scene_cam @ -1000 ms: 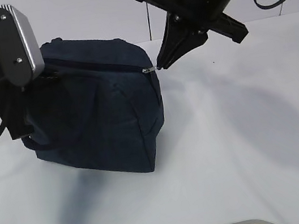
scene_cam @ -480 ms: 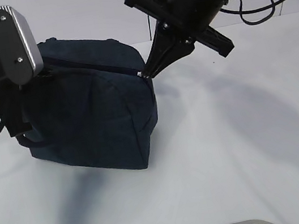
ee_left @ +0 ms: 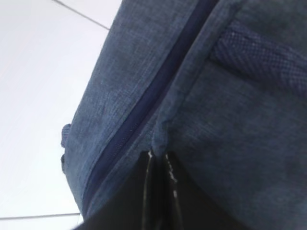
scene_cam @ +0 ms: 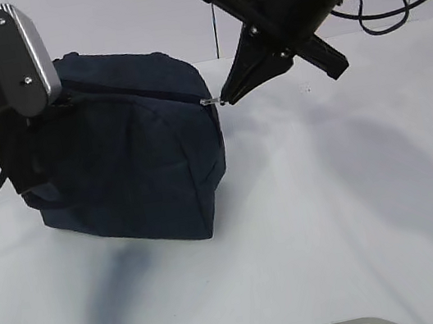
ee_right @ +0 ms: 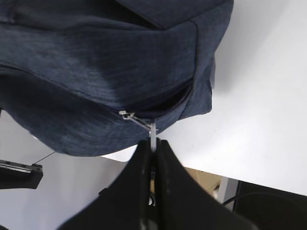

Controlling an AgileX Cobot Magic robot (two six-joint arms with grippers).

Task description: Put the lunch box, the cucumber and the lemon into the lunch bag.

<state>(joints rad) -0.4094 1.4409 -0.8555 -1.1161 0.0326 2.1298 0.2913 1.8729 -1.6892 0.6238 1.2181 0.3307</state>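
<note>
- Your right hand [ee_right: 152,143] is clamped on the metal ring pull [ee_right: 152,130] of the lunch bag [scene_cam: 128,156]; the right wrist view shows the ring pinched between the closed fingers, with the slider [ee_right: 125,114] just beyond it.
- Your left hand [ee_left: 158,160] is closed on a pinch of fabric beside the zipper [ee_left: 148,103], holding the bag at its far end.
- A second ago the pull sat at the bag's near top corner; half a second ago your right hand had swung in toward the bag and the bag shifted left. Now the hand is back out and the pull is taut at that corner again.
- The wrist view shows only a short dark gap beside the slider, so the zipper is nearly shut, if not fully.
- The bag sits on the white desk [scene_cam: 357,205], tilted. The lunch box, cucumber and lemon are in no view.
- Judgement: the bag seems already loaded, and the zipper is being pulled shut.
</note>
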